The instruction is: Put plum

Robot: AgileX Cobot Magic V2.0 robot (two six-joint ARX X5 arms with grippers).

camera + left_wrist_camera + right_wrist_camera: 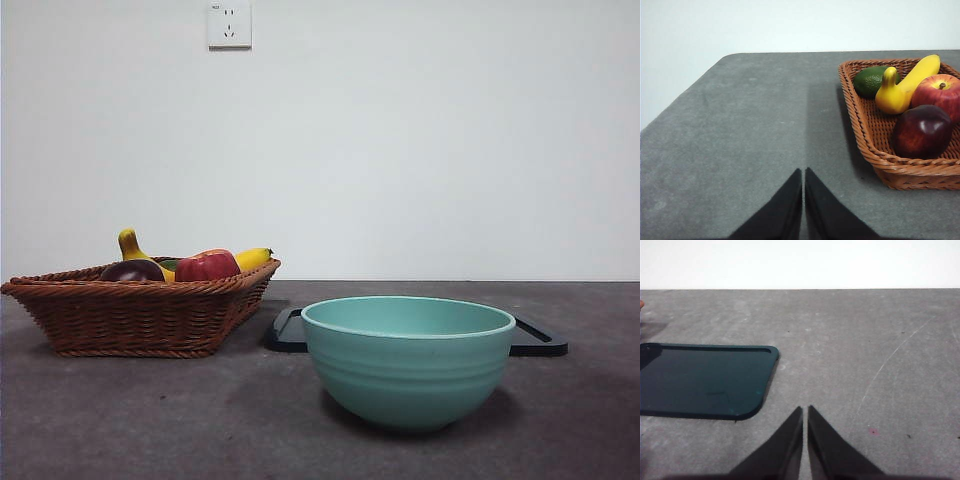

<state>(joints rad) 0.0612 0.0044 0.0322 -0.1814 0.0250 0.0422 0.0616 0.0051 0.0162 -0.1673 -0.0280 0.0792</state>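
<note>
Inside, plum point(921, 131) sits against basket point(875, 145) rim, bare table point(750, 130) alongside.

One brown woven wicker basket point(140, 310) is seen, with four fruits counted in it: one glossy dark maroon plum point(922, 131), one red apple point(941, 93), one yellow banana point(905, 85) and one green avocado point(871, 80). One round teal bowl point(408, 360) and one flat black tray point(705, 380) are also counted.

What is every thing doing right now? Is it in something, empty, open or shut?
plum: in the basket, untouched.
apple: in the basket.
banana: in the basket.
avocado: in the basket.
bowl: upright.
tray: flat, empty.
left pincer: shut, holding nothing.
right pincer: shut, holding nothing.
</note>
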